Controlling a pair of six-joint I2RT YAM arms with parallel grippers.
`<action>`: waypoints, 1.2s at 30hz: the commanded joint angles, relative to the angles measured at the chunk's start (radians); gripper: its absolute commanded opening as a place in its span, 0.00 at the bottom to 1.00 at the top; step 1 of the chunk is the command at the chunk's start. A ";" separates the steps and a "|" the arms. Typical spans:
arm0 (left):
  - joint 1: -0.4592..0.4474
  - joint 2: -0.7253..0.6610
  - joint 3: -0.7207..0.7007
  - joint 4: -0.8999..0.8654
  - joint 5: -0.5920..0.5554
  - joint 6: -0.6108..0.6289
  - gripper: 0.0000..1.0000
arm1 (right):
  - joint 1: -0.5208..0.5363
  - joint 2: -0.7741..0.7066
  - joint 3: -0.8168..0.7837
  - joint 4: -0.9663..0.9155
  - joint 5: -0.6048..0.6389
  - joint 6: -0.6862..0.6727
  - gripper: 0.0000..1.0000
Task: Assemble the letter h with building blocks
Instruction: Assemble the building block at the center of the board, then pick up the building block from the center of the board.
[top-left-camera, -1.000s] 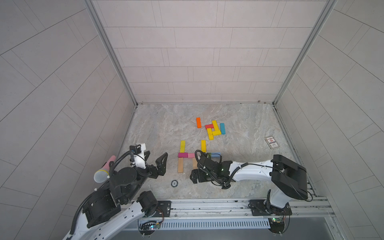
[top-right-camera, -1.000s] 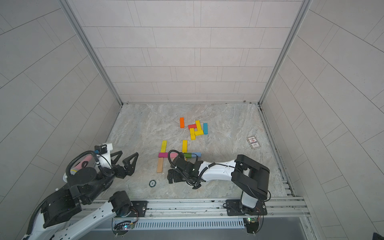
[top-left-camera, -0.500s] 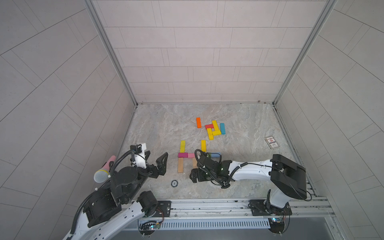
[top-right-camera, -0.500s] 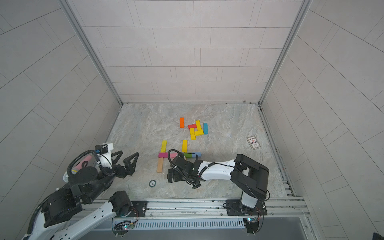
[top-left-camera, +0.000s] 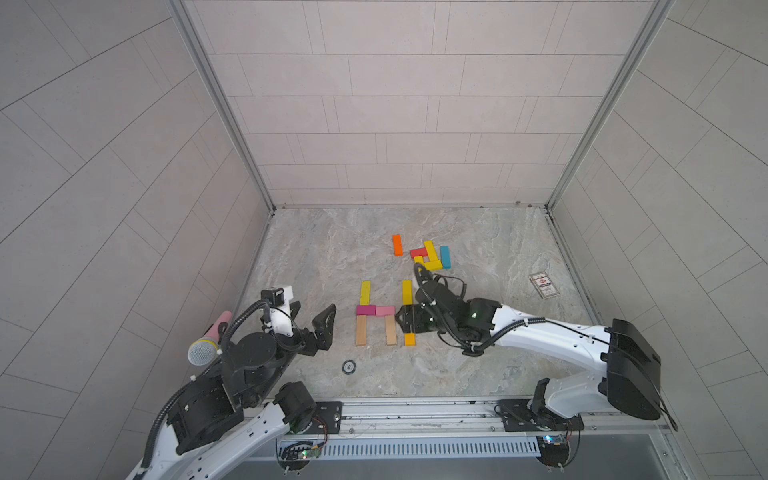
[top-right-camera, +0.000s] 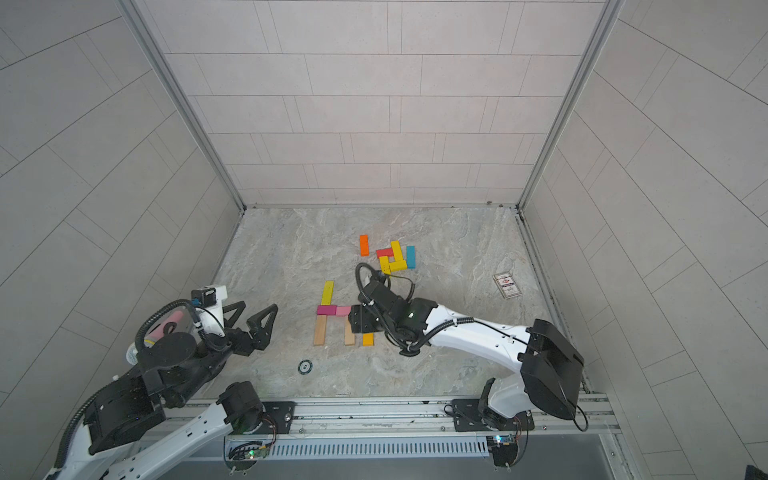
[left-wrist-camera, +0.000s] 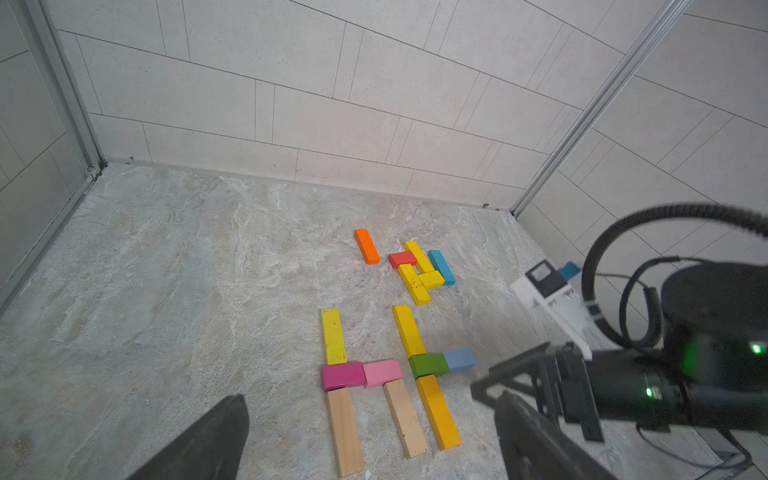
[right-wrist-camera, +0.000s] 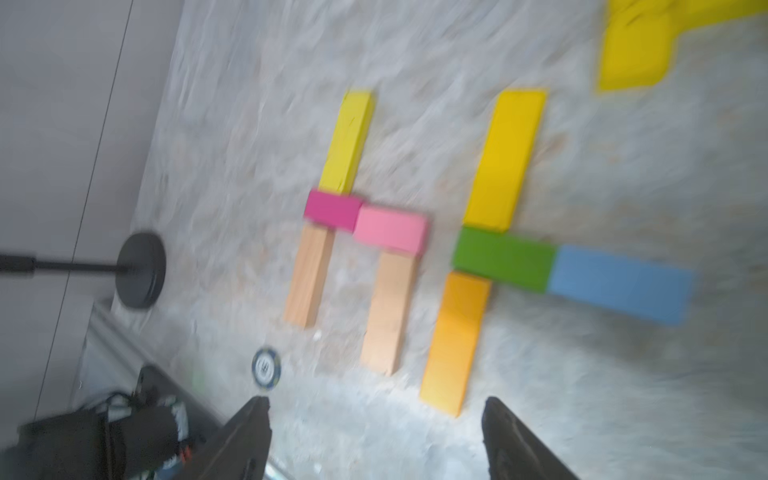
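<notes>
Wrist views alone show green block (left-wrist-camera: 429, 364).

Both top views look steeply down from high above the front edge of the tabletop (top-left-camera: 316, 257) toward its back edge, and they share almost the whole scene. The left wrist camera sits low near the front left corner and faces the back edge obliquely. The right wrist camera looks down at close range; its picture is blurred. All four views share the building blocks (right-wrist-camera: 390, 228).

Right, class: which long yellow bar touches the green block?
The deeper-yellow flat wooden bar, butting the short green wooden block; the paler lemon-yellow bar meets the short magenta block instead.
</notes>
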 joint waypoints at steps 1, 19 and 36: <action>0.006 0.011 -0.013 0.016 -0.006 0.017 1.00 | -0.119 0.041 0.063 -0.104 0.070 -0.115 0.67; 0.006 0.037 -0.013 0.004 -0.026 0.014 1.00 | -0.309 0.634 0.625 -0.274 -0.008 -0.394 0.59; 0.007 0.055 -0.011 0.001 -0.030 0.014 1.00 | -0.368 0.868 0.898 -0.374 0.035 -0.483 0.56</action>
